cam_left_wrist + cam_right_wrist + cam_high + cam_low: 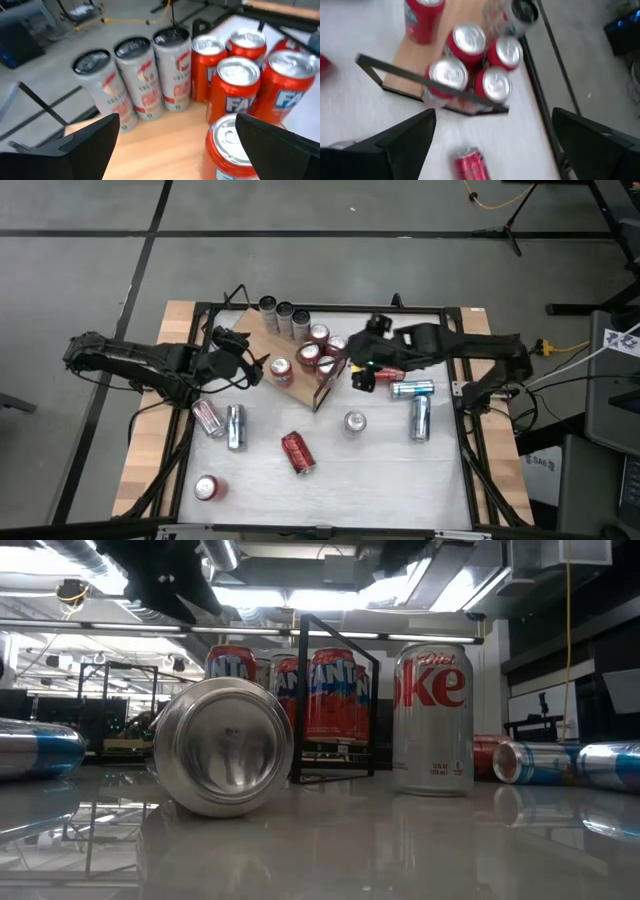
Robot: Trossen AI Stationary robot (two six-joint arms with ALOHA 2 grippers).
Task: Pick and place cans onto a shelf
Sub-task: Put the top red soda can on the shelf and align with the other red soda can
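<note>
my left gripper (258, 367) hangs with its fingers spread wide and nothing between them, at the nine o'clock edge of the wooden shelf (262, 342). my right gripper (352, 360) is likewise spread and empty, at the shelf's three o'clock side, above the thin black frame (330, 385).

on the shelf, three slim silver cans (132, 75) stand in a row along the twelve o'clock edge. four red fanta cans (322, 350) cluster by the frame end, and one more red can (280, 370) stands alone just beside my left fingers (87, 142).

off the shelf, on the white table (400, 470), a red can (298, 452) lies on its side at six o'clock. a diet coke can (433, 718) stands upright near it. blue-and-silver cans (418, 405) lie at four o'clock, two more lying cans (222, 423) at seven o'clock, and one upright red can (207, 488) well apart beyond them.
</note>
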